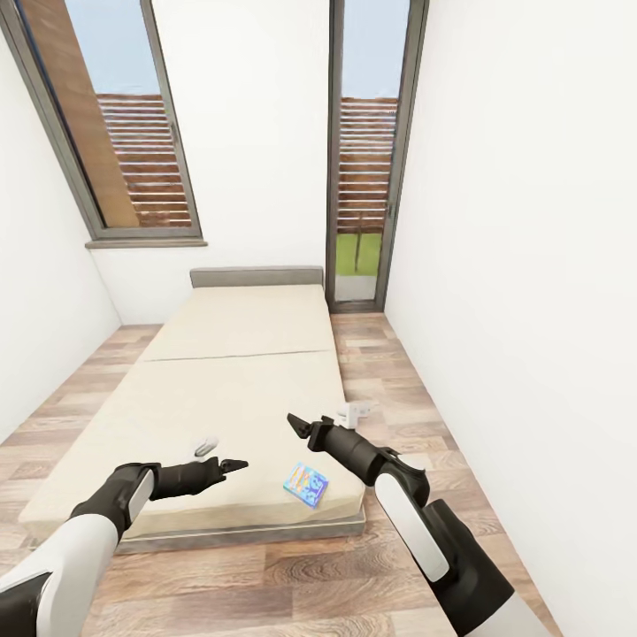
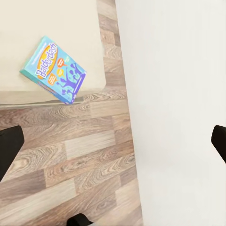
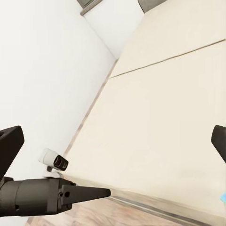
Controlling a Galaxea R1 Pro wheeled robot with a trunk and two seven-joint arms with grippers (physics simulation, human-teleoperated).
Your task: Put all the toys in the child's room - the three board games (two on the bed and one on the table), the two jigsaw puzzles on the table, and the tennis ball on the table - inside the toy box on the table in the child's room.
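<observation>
I am positioned at the near end of the bed [image 1: 221, 354], with both arms raised over its near edge. The blue board game [image 1: 306, 484] lies flat on the mattress at the near right corner, close to both edges of the bed; the left wrist view shows its printed cover facing up and one corner slightly past the near edge.

The left gripper [image 1: 232, 464] is spread and holds nothing; in its own wrist view its fingertips stand well apart. The right gripper [image 1: 298, 427] is likewise spread and empty, hovering above the mattress just far of the box.

The small grey-white object [image 1: 205, 445] near the left gripper is the left arm's own wrist camera. The other white object [image 1: 356, 410], beside the right gripper, is the right arm's wrist camera.

Handling judgement: the box is thin, stiff and probably light, with a smooth cover likely to slide on the mattress. I would pinch it across its thickness at the overhanging corner or along the near edge, where a finger can get underneath.
</observation>
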